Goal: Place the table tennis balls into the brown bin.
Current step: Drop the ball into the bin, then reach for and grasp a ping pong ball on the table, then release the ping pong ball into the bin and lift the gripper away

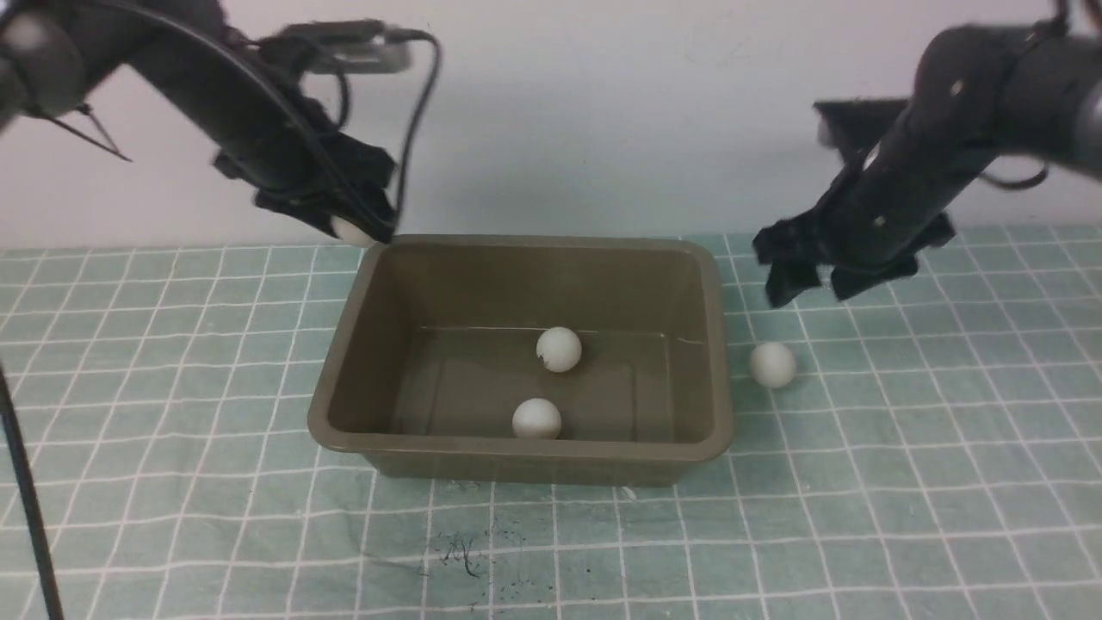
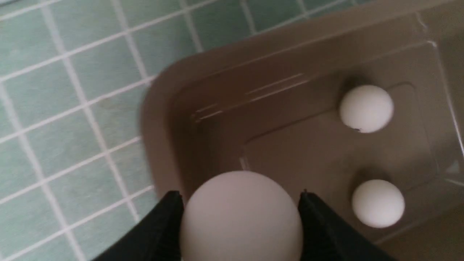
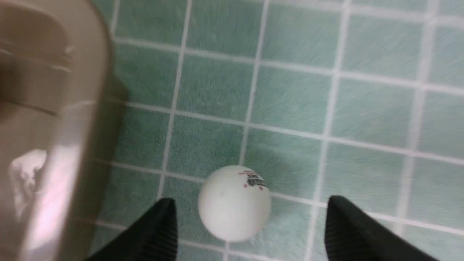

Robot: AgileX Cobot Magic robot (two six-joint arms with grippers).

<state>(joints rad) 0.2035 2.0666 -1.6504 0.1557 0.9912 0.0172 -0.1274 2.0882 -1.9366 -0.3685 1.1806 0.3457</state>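
The brown bin (image 1: 366, 435) stands mid-table with two table tennis balls on its floor, one (image 1: 559, 350) farther back and one (image 1: 536, 419) near the front wall. My left gripper (image 1: 353, 231) hovers over the bin's back left corner, shut on a third white ball (image 2: 241, 217); below it lie the bin's corner (image 2: 159, 90) and both inner balls (image 2: 366, 108) (image 2: 378, 203). A fourth ball (image 1: 771, 364) lies on the cloth just right of the bin. My right gripper (image 1: 805, 280) hangs open above and behind it; the ball (image 3: 234, 203) with its printed logo lies below the spread fingers (image 3: 159, 232).
A green checked cloth (image 1: 172, 387) covers the table. A dark scuff mark (image 1: 465, 551) lies on the cloth in front of the bin. The bin's right wall (image 3: 54, 145) is close beside the loose ball. A black cable (image 1: 26, 508) crosses the far left.
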